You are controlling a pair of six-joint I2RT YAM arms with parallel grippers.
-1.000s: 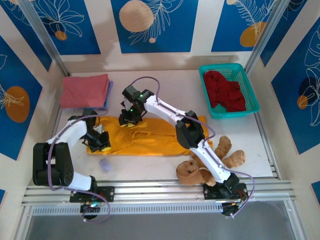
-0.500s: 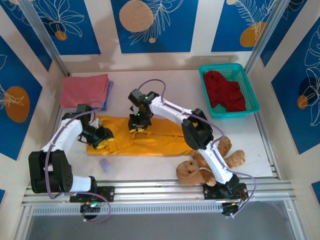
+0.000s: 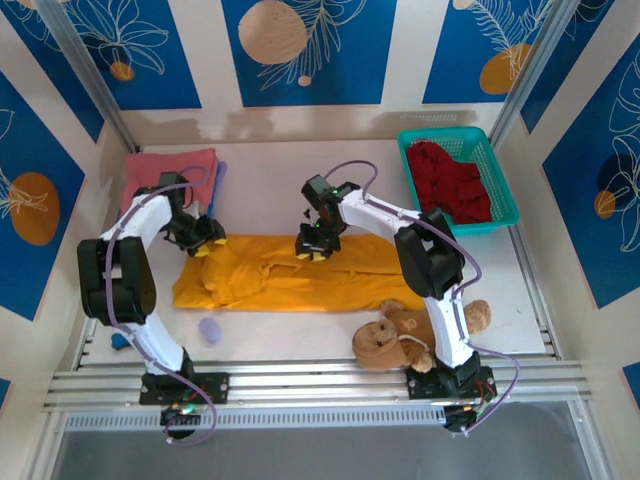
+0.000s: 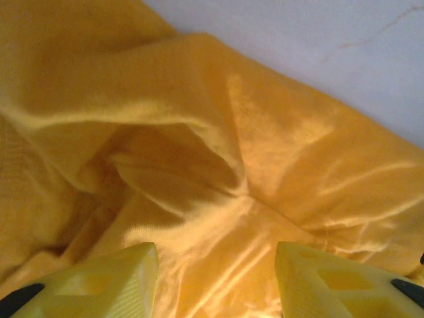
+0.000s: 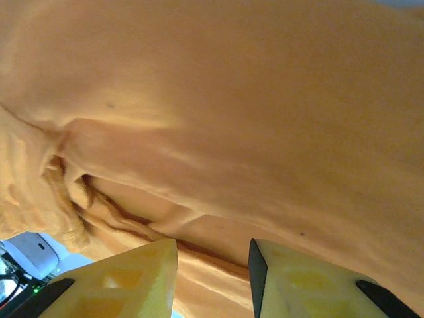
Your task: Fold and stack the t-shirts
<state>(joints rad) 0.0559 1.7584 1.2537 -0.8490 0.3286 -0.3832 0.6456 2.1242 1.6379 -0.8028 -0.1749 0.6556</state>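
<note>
The pale, smooth surface (image 3: 300, 170) carries my mustard-orange t-shirt (image 3: 270, 285), a long rumpled band of soft cloth across the middle, creased and bunched near its left end. At far left the salmon-pink t-shirt (image 3: 165, 170) lies folded into a neat rectangle on the blue t-shirt (image 3: 221, 175), of which a thin edge shows. At far right a teal plastic mesh basket (image 3: 470, 228) holds the crumpled dark red t-shirt (image 3: 455, 185). A brown plush teddy bear (image 3: 385, 335) slumps near right.

My left gripper (image 3: 205, 243) (image 4: 213, 265) hangs released over the mustard cloth's far left edge, its yellow wedge-shaped fingers (image 4: 119, 278) apart. My right gripper (image 3: 313, 250) (image 5: 213, 255) sits on the far edge at mid-length; I cannot tell whether it pinches a fold.
</note>
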